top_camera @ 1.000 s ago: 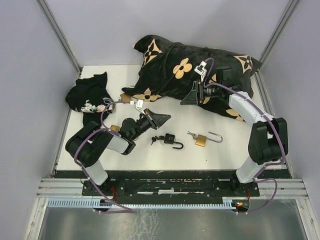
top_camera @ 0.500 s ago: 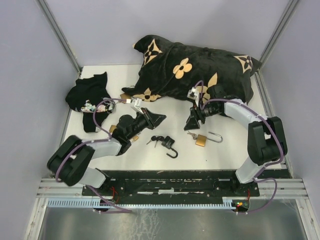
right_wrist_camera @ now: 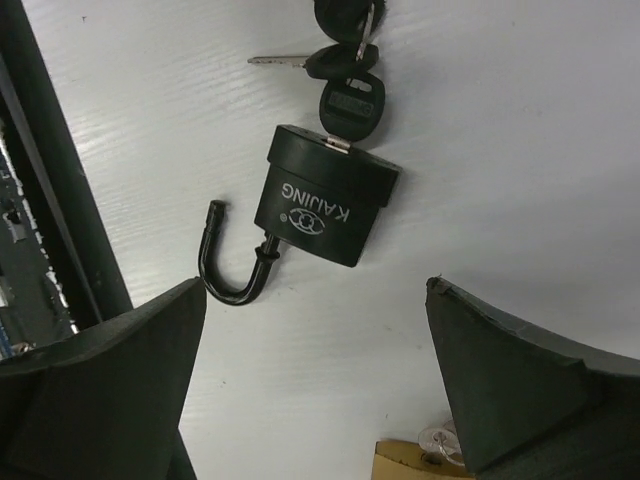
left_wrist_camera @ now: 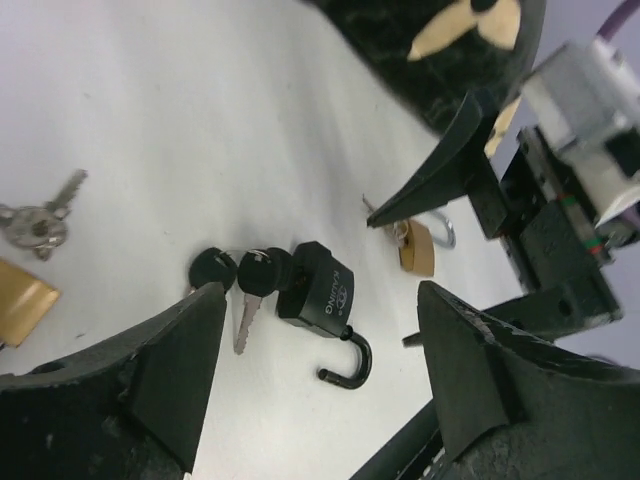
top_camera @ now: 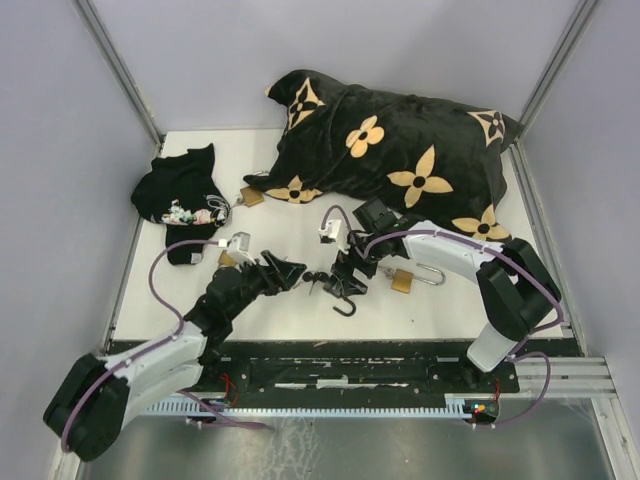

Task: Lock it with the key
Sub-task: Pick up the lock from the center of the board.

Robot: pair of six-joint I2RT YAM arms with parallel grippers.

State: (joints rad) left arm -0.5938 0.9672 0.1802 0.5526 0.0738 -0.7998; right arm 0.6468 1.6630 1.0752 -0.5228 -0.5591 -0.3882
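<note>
A black padlock (top_camera: 341,291) lies on the white table with its shackle (right_wrist_camera: 228,272) swung open. A black-headed key (right_wrist_camera: 349,102) sits in its keyhole, with two more keys on the same ring (top_camera: 312,279). My left gripper (top_camera: 293,273) is open just left of the keys, low over the table. In the left wrist view the padlock (left_wrist_camera: 318,292) lies ahead between the left gripper's (left_wrist_camera: 320,335) spread fingers. My right gripper (top_camera: 347,272) hovers open over the padlock. In the right wrist view the padlock (right_wrist_camera: 322,205) shows just beyond the right gripper (right_wrist_camera: 315,300). Neither gripper holds anything.
A brass padlock (top_camera: 402,281) with an open shackle lies right of the black one. Another brass lock (left_wrist_camera: 20,300) with silver keys (left_wrist_camera: 38,215) lies left. A black flower-patterned pillow (top_camera: 390,140) fills the back. Black cloth (top_camera: 180,195) sits back left. The table's dark front edge (right_wrist_camera: 50,180) is close.
My right arm swung down from the pillow to over the black padlock and opened wider. My left gripper went from shut to open and dropped lower. The padlock shifted slightly.
</note>
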